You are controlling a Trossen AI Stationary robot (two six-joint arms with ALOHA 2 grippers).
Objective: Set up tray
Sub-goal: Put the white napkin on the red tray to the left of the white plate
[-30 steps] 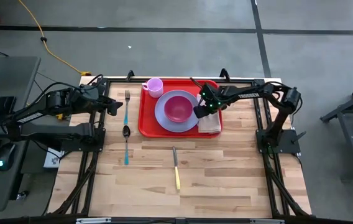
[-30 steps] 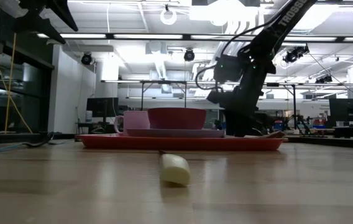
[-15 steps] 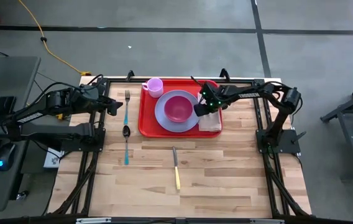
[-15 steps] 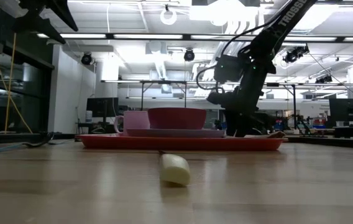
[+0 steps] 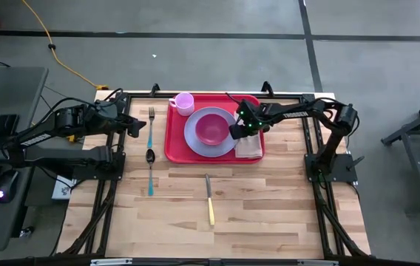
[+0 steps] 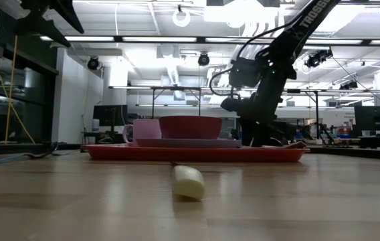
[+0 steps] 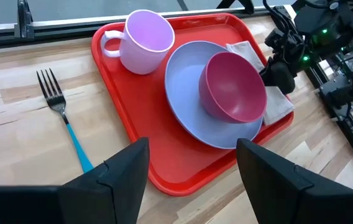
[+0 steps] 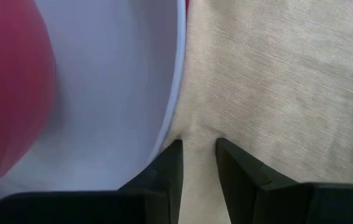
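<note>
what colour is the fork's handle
The fork has a light blue handle with silver tines; the left wrist view shows it best.

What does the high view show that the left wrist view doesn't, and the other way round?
Only the high view shows the spoon and the yellow-handled knife lying on the table off the tray, and the left gripper waiting beside the fork.

Only the left wrist view shows the napkin's folds clearly.

Both show the tray holding mug, lavender plate and bowl, the fork beside it, and the right gripper down at the napkin's plate-side edge.
</note>
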